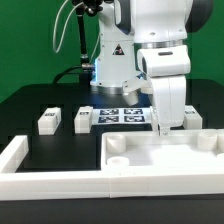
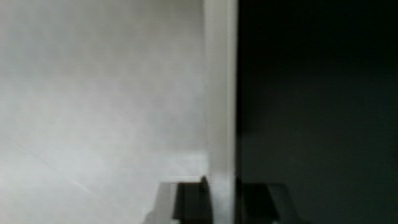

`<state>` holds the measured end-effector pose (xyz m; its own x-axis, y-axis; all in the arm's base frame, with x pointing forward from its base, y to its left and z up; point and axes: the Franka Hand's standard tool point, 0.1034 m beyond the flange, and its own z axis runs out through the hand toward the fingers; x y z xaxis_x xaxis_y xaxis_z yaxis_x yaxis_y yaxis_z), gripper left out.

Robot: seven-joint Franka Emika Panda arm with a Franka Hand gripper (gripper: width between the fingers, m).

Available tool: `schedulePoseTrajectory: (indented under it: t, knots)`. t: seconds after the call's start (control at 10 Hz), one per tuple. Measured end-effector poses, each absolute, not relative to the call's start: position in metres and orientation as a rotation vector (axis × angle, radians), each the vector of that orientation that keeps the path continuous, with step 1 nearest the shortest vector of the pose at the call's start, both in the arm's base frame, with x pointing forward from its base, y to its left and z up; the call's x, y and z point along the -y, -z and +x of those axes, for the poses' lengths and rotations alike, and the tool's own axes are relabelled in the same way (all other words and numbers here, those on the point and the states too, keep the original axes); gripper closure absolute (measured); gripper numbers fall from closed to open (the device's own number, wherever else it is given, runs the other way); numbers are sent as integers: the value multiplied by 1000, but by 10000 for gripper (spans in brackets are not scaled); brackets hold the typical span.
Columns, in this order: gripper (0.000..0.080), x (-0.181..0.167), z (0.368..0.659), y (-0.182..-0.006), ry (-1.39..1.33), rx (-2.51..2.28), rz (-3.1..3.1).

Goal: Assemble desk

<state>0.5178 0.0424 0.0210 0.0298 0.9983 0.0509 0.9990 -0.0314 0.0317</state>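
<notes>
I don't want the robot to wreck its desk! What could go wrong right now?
1. The gripper seems shut on only the thin rim of the tabletop panel. If the panel gets dragged, that small grip could slip off.
2. A leg lies close behind the panel, beside the gripper. A sideways move might knock it away.
3. The panel's end sits near the border wall and could catch there.
</notes>
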Motion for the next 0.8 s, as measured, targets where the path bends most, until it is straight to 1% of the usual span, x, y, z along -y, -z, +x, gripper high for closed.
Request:
schedulePoseTrajectory:
  t: [0.2,0.3,0.4,0.5,0.6,0.7,0.8]
  knots:
    - [745,-42,518,-21,93,2180,-2243]
    - [667,-42,517,-21,92,2178,-2244]
    - [480,-42,517,-20,92,2177,-2245]
    - [480,-42,517,-20,91,2177,-2245]
    - [277,-41,517,-20,91,2176,-2245]
    - [186,-41,517,-20,91,2176,-2246]
    - [186,-41,517,-20,91,2176,-2246]
